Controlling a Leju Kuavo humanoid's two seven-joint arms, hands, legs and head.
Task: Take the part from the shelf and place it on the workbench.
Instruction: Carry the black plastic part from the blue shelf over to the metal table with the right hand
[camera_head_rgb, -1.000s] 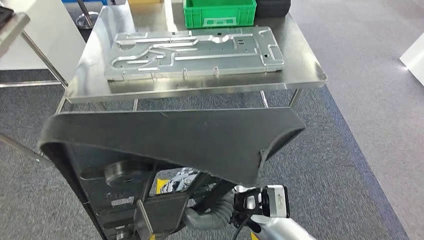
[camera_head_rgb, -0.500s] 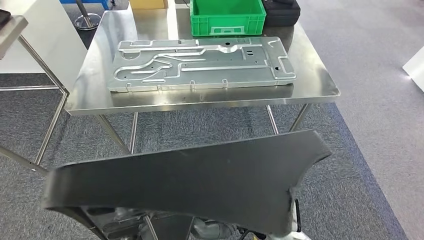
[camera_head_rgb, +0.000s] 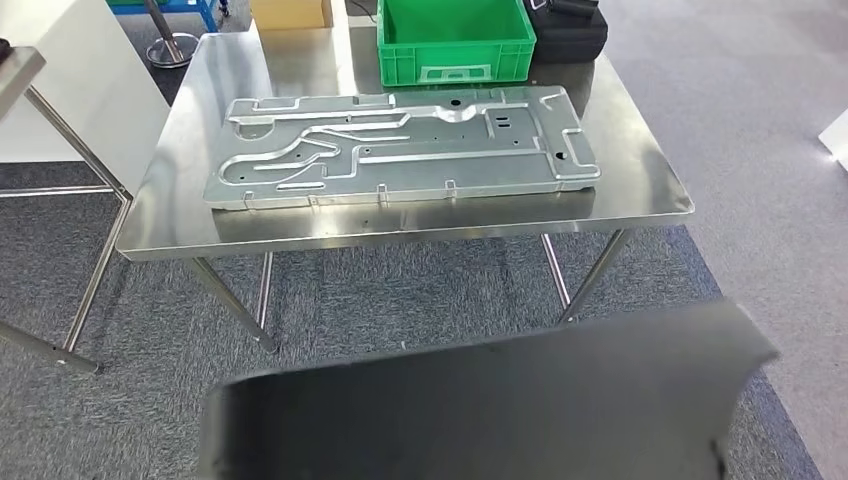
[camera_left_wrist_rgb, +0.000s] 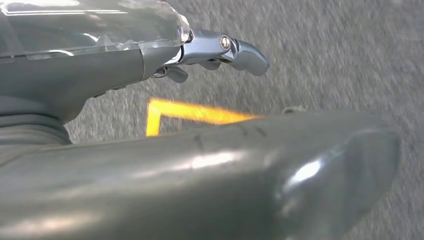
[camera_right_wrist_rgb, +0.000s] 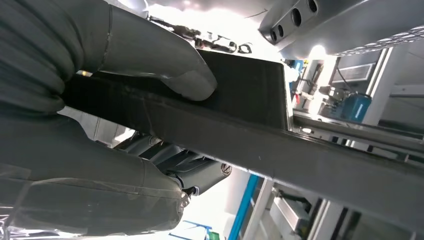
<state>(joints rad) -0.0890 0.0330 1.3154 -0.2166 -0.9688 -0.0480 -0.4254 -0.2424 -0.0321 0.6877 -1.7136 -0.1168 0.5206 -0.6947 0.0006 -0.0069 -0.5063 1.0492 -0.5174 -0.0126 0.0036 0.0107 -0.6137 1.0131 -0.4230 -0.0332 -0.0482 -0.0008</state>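
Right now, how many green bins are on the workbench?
1: the green bin sits at the far edge of the workbench, behind the metal plate. Its far side is cut off by the frame.

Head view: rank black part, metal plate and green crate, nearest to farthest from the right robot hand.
1. black part: low in the view, off the table; the right wrist view shows the right robot hand gripping it.
2. metal plate: lying flat on the workbench, mid-table.
3. green crate: at the far edge, behind the plate.
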